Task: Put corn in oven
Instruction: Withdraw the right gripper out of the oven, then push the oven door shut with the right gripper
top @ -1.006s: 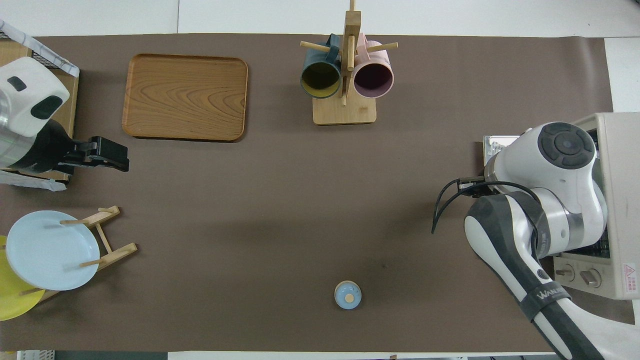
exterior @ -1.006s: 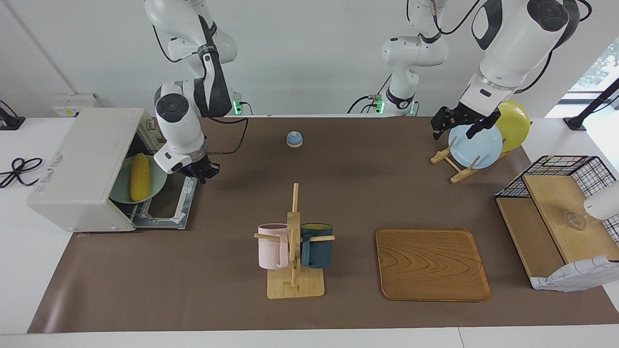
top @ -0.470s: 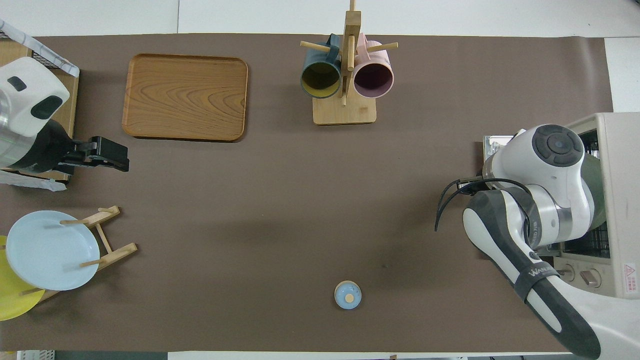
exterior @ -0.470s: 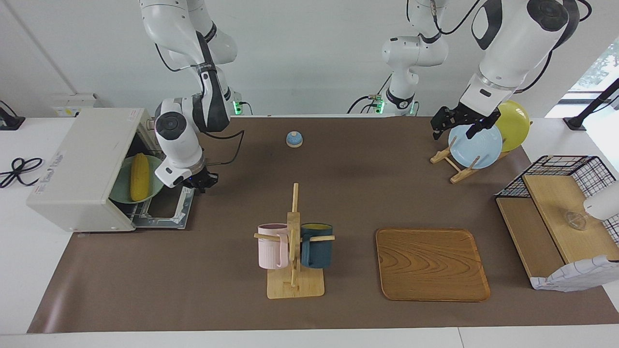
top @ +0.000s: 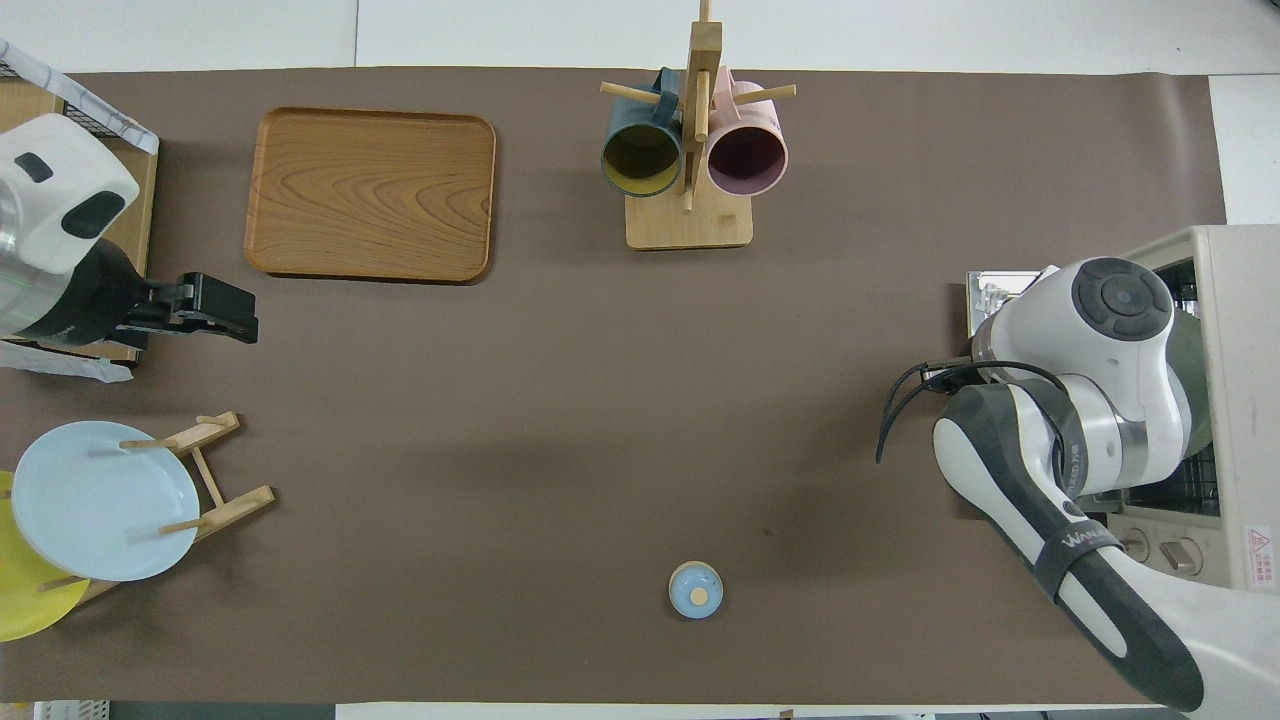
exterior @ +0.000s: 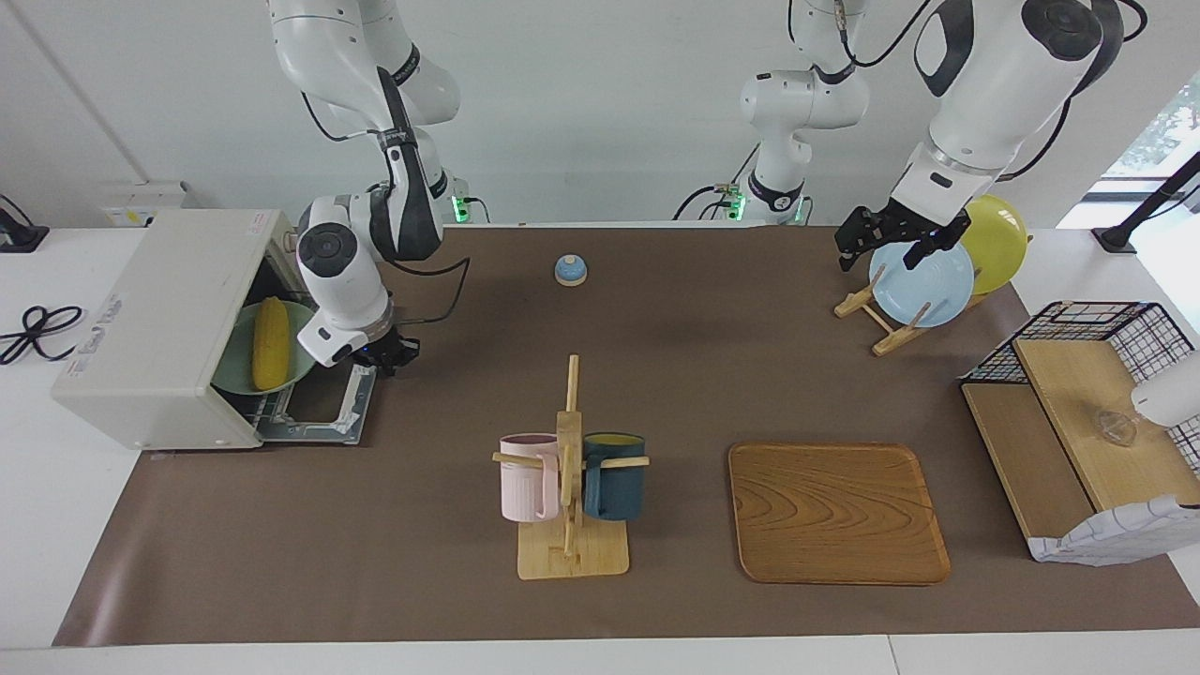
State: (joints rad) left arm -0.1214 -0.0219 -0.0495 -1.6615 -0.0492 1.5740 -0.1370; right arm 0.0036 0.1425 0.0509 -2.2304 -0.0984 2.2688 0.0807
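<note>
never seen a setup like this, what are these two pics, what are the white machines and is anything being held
Both pictures show one table at one moment. One camera faces the robots from across the table; the other looks down from above their end.

The white machines are two robot arms with two-finger grippers. The right gripper is shut, holding nothing, low beside the front edge of the open door of the toaster oven. Inside the oven, the corn lies on a green plate. The left gripper is open and empty, waiting above a rack with a blue plate and a yellow plate.

Also on the table: a wooden tray, a mug stand with a pink and a dark blue mug, and a small blue bell.
</note>
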